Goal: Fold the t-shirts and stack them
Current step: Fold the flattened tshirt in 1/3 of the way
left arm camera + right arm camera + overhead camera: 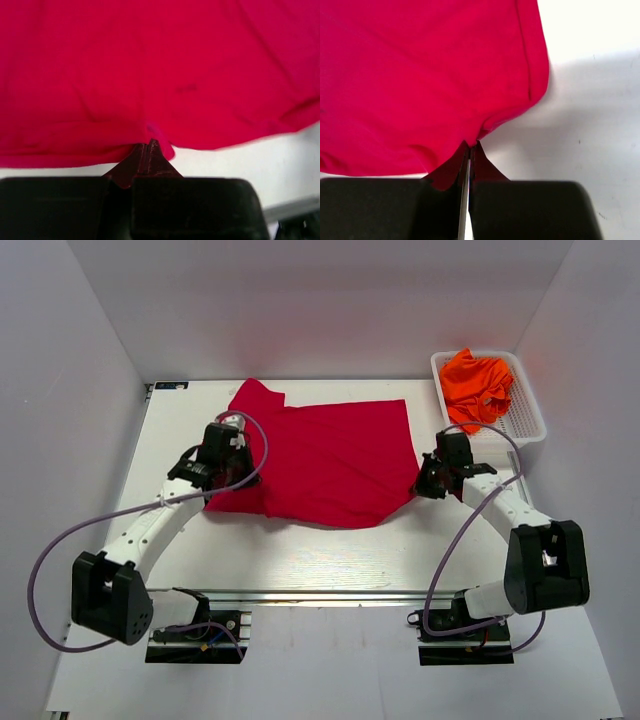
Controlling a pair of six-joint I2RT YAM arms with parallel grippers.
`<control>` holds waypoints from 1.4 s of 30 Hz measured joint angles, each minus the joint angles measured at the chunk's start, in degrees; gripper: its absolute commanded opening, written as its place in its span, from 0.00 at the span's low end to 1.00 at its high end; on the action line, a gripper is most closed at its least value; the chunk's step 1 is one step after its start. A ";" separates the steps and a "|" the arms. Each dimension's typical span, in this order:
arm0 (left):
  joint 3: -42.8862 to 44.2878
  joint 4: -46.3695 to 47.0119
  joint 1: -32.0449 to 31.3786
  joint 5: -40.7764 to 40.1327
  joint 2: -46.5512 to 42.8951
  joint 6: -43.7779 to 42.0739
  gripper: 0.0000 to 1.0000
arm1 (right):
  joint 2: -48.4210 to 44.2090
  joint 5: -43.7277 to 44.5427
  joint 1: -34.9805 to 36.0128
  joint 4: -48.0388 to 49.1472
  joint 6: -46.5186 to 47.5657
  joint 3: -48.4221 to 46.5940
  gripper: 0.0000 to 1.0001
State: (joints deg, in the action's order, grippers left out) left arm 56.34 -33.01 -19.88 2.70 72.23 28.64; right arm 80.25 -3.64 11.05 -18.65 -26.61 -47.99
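Observation:
A crimson red t-shirt lies spread across the middle of the white table. My left gripper is shut on the shirt's near edge, toward its left end; in the left wrist view the gripper pinches the cloth at its near hem. My right gripper is shut on the shirt's right lower edge; in the right wrist view the gripper pinches a fold of the red cloth. Bright orange t-shirts lie bunched in the basket at the back right.
A white plastic mesh basket stands at the table's back right corner, close behind my right arm. White walls close in the table on the left, back and right. The table's front edge runs just before the arm bases.

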 measured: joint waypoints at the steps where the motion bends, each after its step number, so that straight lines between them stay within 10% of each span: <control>1: 0.85 0.66 0.39 -1.11 0.83 -0.22 0.00 | 0.31 0.02 0.00 0.02 -0.02 -0.87 0.00; 37: 29.70 6.93 15.87 0.59 40.06 -10.62 0.00 | 31.69 12.87 -0.11 -9.18 0.00 -38.12 0.00; 39: 31.26 6.88 16.09 1.36 42.42 -11.02 0.17 | 34.34 13.73 -0.13 -10.01 -0.52 -41.11 0.20; 40: 32.59 6.43 16.09 1.64 43.87 -11.28 0.58 | 35.69 14.08 -0.11 -10.71 -1.22 -42.64 0.35; 42: 37.18 5.35 16.13 1.86 47.36 -11.61 0.99 | 38.34 14.19 -0.15 -11.32 -1.84 -45.53 0.46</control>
State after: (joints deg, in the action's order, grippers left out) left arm 93.51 -27.66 -3.75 4.56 119.59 17.04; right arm 118.58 10.55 10.90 -29.98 -28.45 -93.51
